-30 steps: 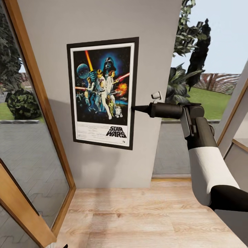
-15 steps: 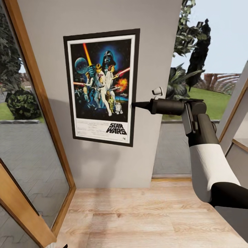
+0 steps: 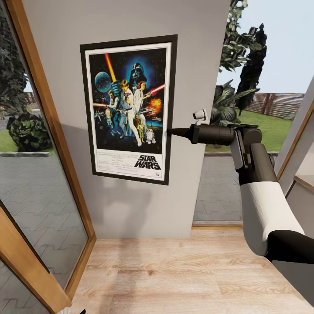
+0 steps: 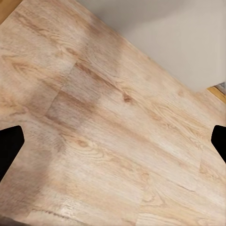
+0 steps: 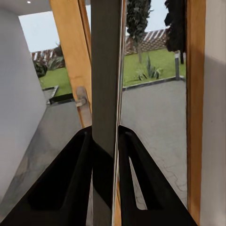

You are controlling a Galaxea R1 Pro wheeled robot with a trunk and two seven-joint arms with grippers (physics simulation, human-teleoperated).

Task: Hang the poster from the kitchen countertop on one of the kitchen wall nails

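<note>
I see the poster [image 3: 128, 109] upright in front of the grey wall [image 3: 192, 65], my right gripper [image 3: 169, 131] pinching its right edge; the 2 fingers [image 5: 77, 179] press its frame edge-on. My left gripper [image 4: 113, 141] is spread over the floor [image 4: 108, 155].

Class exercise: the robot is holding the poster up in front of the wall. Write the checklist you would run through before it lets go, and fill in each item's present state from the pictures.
1. Right gripper grips the poster at its right edge: ok; the right wrist view shows the jaws closed on the edge.
2. Poster lies flat against the grey wall: not ok, the right wrist view shows a gap.
3. Poster hangs straight: not ok, it tilts slightly.
4. Poster is hooked on a nail: cannot tell, no nail is visible.
5. Left gripper is free to help: ok, open over the wooden floor.
</note>
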